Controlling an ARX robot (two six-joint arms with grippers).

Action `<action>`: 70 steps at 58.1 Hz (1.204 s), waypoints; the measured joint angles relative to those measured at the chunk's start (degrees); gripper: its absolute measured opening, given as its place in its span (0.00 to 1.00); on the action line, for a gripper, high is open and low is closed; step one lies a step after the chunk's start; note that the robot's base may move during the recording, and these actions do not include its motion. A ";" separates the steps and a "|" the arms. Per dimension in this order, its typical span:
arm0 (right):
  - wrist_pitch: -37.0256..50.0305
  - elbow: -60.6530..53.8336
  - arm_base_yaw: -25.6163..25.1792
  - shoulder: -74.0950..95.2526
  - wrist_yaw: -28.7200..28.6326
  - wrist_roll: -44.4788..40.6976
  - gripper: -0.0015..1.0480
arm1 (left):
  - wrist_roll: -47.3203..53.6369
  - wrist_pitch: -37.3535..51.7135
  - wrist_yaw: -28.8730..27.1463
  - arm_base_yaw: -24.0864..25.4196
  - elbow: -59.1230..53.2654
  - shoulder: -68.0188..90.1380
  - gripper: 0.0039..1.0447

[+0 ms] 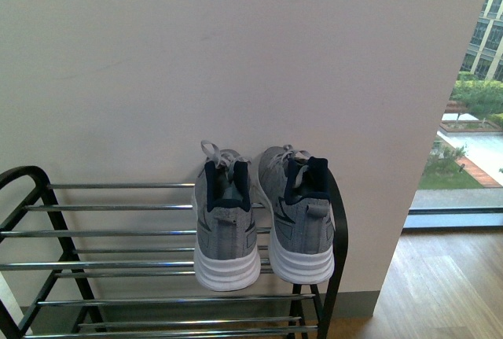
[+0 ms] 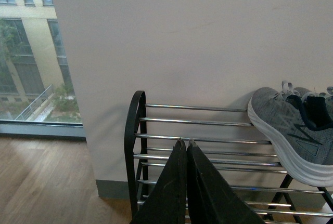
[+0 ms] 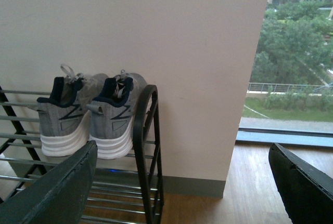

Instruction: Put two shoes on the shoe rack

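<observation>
Two grey knit shoes stand side by side, heels toward me, on the top tier of the shoe rack at its right end: the left shoe and the right shoe. Neither gripper shows in the front view. In the left wrist view my left gripper is shut and empty, in front of the rack's left end, with one shoe off to the side. In the right wrist view my right gripper is wide open and empty, beside the rack's black end loop, back from both shoes.
The rack stands against a pale wall. Wooden floor lies to the right, ending at a floor-level window with buildings and greenery outside. Lower rod tiers sit beneath the shoes.
</observation>
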 joint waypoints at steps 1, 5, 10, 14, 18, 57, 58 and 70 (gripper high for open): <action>0.00 0.00 0.00 0.02 0.04 0.00 0.91 | -0.02 0.00 -0.02 0.00 0.00 0.00 0.04; 0.00 0.00 0.00 0.02 0.02 0.00 0.91 | -0.02 0.00 -0.02 0.00 0.00 0.00 0.18; 0.00 0.00 0.00 0.02 0.00 0.00 0.91 | 0.00 0.00 -0.02 0.02 0.00 0.00 0.40; 0.00 0.00 0.00 0.02 0.00 0.00 0.91 | 0.00 0.00 -0.02 0.02 0.00 0.00 0.51; 0.00 0.00 0.00 0.02 0.02 0.00 0.91 | 0.00 0.00 -0.02 0.00 0.00 0.00 0.61; 0.00 0.00 0.00 0.02 0.00 -0.09 0.91 | 0.15 -0.02 0.02 0.00 0.00 -0.04 0.91; 0.00 0.00 0.00 0.02 0.02 -0.07 0.91 | 0.15 0.00 0.02 0.00 0.00 -0.04 0.91; -0.02 0.00 0.00 0.02 0.02 -0.07 0.91 | 0.15 -0.02 0.02 0.02 0.00 -0.04 0.91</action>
